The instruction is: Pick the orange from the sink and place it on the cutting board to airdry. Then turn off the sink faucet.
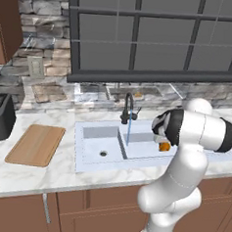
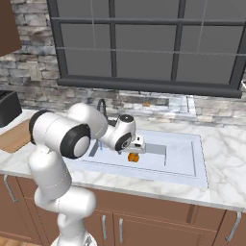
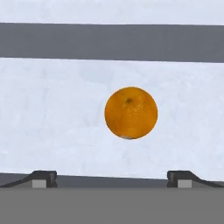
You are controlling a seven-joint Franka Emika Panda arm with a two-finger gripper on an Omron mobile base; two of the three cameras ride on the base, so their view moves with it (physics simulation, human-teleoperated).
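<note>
Right, going left to right along the counter [image 1: 60,173]: the cutting board [image 1: 36,144] lies flat near the counter's left end, just beside the sink's left rim and clear of the black toaster [image 1: 1,116] at the far left edge. Next comes the sink [image 1: 88,157], w/ the sink faucet [image 1: 128,108] rising from its back rim at the divider, a thin blue stream running down from the spout, so the water's on. The orange [image 3: 131,113] sits on the floor of the right basin, well apart from the board.

The relation you need: in the hand view the orange lies ahead of the gripper [image 3: 112,178], a little right of midway btwn the two fingertips [image 3: 43,177] and a bit beyond them (it's round, so no long axis to line up on). The jaws stand spread wide, wider than the fruit, nothing held. In the right base view the hand hovers right over the orange, pointing down into the basin.

My read: you're at the approach step, grasp not yet made. Next move looks like a straight advance along the gripper's axis, then close; a small sideways correction, to the right in the hand view, seems needed.
</note>
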